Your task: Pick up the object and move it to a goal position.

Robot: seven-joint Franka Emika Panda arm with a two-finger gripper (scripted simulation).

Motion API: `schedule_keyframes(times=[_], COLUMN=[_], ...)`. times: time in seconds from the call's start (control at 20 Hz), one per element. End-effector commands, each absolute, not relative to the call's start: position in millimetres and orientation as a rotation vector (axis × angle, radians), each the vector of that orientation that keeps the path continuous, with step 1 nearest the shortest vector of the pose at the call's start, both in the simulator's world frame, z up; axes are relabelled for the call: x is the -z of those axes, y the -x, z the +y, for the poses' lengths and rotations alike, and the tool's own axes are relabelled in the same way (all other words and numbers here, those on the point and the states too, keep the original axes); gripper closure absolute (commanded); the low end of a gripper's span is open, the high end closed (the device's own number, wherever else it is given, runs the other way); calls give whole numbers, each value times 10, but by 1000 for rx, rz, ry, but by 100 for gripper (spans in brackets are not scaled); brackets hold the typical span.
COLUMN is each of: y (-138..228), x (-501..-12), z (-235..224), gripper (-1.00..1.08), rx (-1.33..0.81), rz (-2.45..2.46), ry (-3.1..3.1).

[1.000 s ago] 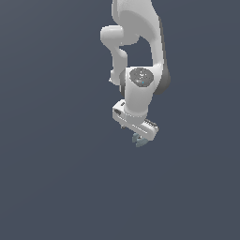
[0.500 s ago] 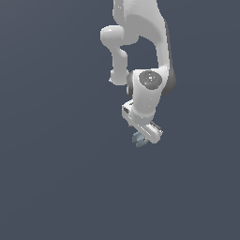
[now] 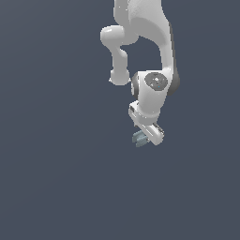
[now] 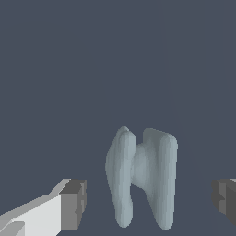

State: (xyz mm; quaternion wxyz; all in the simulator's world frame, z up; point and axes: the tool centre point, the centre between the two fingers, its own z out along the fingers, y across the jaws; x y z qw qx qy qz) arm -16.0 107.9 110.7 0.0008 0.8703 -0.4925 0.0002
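Observation:
The object [image 4: 143, 179] is a small pale grey-blue block of two lobes joined by a notched middle. In the wrist view it stands between my two dark finger pads [image 4: 73, 203], with a clear gap on each side. My gripper [image 4: 147, 205] is open above it and touches neither lobe. In the exterior view the object [image 3: 138, 137] shows as a small grey-blue shape just under the white hand, and my gripper [image 3: 140, 139] is still above it, tilted. The fingertips are hard to make out there.
The white arm [image 3: 150, 56] comes down from the top of the exterior view. A plain dark grey-blue surface [image 3: 56, 187] fills the rest of both views.
The hand has shifted a little toward the exterior view's right and come lower over the object. The object has stayed in place.

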Motion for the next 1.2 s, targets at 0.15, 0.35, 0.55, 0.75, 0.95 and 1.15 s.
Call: schedule_keyframes(times=[0.15, 0.35, 0.55, 0.75, 0.95, 1.15], y=[175, 179, 180, 184, 191, 185], x=[-1084, -1079, -1045, -893, -686, -587], z=[1136, 1147, 1147, 1144, 1142, 1145], gripper=[-92, -92, -92, -92, -92, -92], rx=[0, 0, 0, 0, 0, 0], rz=[-1611, -1624, -1618, -1621, -1624, -1625], ry=[-2697, -2689, -2692, -2691, -2689, -2689])
